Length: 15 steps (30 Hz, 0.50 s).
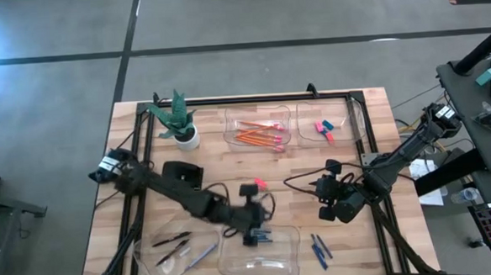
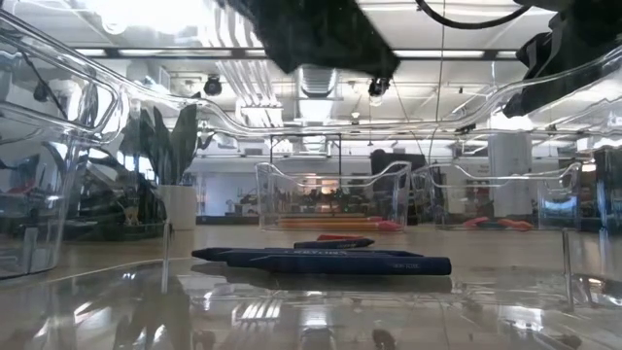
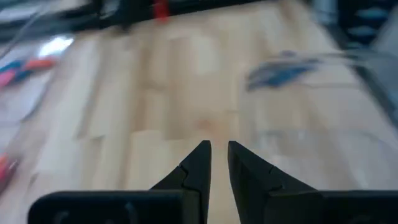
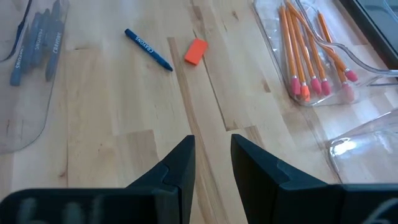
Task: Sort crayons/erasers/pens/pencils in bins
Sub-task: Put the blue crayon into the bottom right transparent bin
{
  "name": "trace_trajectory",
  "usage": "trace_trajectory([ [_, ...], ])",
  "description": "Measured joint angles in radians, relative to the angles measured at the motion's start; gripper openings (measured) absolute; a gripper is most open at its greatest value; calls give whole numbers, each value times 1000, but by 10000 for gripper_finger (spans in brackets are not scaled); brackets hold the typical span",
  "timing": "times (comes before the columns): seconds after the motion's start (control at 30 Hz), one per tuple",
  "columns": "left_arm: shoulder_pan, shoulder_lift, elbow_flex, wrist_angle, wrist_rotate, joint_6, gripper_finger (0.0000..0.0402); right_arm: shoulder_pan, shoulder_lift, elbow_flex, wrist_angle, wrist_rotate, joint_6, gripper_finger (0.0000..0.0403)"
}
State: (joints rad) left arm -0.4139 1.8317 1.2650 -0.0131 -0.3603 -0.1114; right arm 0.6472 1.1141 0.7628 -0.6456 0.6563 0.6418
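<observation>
My left gripper (image 3: 217, 149) hovers over the near middle bin (image 1: 279, 269). Its fingers stand a narrow gap apart with nothing between them. Dark-blue crayons (image 2: 330, 261) lie on that bin's floor. My right gripper (image 4: 212, 146) is open and empty above the bare table right of centre (image 1: 326, 196). Ahead of it a loose blue crayon (image 4: 148, 50) and an orange-red eraser (image 4: 195, 51) lie flat on the wood. The far bin (image 1: 258, 128) holds orange pencils (image 4: 305, 56). The far right bin (image 1: 329, 126) holds erasers. The near left bin (image 1: 176, 251) holds pens.
Three blue sticks (image 1: 320, 247) lie loose on the table near its front edge, right of the crayon bin. A potted plant (image 1: 180, 122) stands at the far left, and a small black box (image 1: 182, 172) sits in front of it. Bare wood lies between the two grippers.
</observation>
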Motion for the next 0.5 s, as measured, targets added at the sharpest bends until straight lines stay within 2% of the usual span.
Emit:
trace_trajectory([
  [0.1,77,0,-12,-13,-8,-139,41,0,0,0,0,0,0,96],
  [0.17,128,0,-13,-62,26,-210,41,0,0,0,0,0,0,96],
  [0.33,203,33,-26,-106,230,-274,41,0,0,0,-2,-2,0,95],
  [0.5,209,51,-32,-147,262,-274,41,0,0,0,0,-6,0,95],
])
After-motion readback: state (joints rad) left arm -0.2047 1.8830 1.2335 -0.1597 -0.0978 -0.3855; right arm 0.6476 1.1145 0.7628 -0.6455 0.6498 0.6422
